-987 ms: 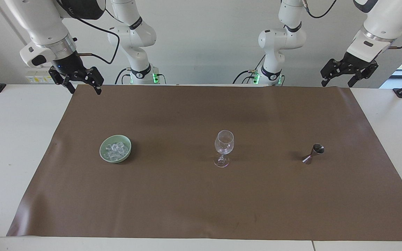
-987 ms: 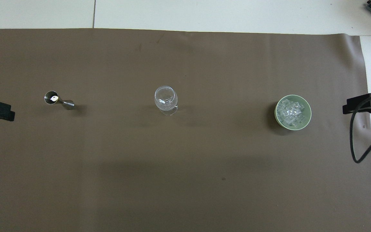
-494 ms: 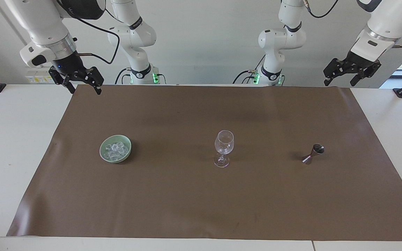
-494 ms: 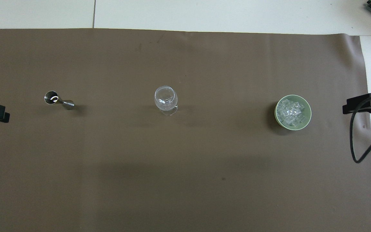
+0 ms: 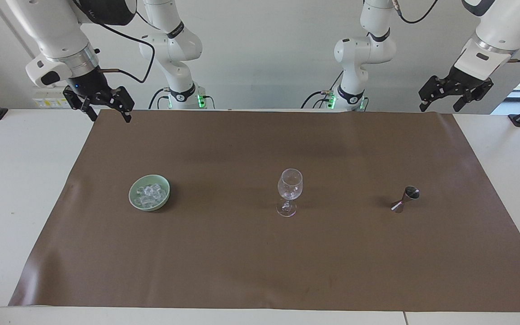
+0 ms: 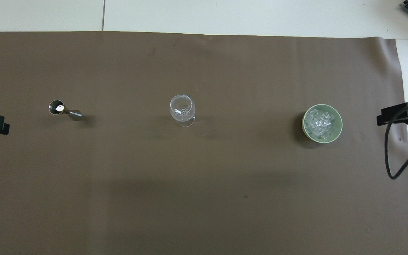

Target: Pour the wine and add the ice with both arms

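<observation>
Hovering with both grippers released and empty — my left gripper (image 5: 455, 99) over the middle of the mat's short edge at my left arm's end, my right gripper (image 5: 104, 108) over the middle of the other short edge. The ice (image 5: 150, 195) sits heaped in a green bowl (image 5: 132, 197) — wine glass (image 5: 290, 185) mid-mat, jigger (image 5: 405, 199) toward my left.

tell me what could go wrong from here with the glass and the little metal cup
1. The clear stemmed wine glass stands tall on a narrow foot; a sideways nudge could tip it.
2. The small steel double-cone jigger is small and top-heavy, so the open left gripper may knock it over.
3. The clear ice cubes in the green bowl look slippery and may slip out.
</observation>
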You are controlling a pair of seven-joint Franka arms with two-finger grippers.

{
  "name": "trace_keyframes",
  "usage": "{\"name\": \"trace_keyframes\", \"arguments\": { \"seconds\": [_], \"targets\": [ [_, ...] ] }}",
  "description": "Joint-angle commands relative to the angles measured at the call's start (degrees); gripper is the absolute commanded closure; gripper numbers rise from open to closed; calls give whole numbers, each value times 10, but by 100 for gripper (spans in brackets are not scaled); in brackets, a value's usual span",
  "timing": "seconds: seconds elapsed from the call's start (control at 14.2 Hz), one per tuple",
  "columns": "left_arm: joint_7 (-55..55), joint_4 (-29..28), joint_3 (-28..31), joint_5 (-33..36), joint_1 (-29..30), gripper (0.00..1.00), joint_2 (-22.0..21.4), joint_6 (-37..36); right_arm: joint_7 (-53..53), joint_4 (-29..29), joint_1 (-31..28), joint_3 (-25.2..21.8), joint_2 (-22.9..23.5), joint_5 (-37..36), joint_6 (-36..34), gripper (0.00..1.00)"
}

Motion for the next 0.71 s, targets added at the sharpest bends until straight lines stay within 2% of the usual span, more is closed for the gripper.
{"name": "trace_keyframes", "arguments": {
  "seconds": [0.0,0.63],
  "targets": [
    [-2,6,0,8,9,0,3,5,-14,1,-7,4,-5,2,-7,0],
    [-1,7,-1,11,23,0,1,26,-14,1,-8,4,-5,2,-7,0]
  ]
}}
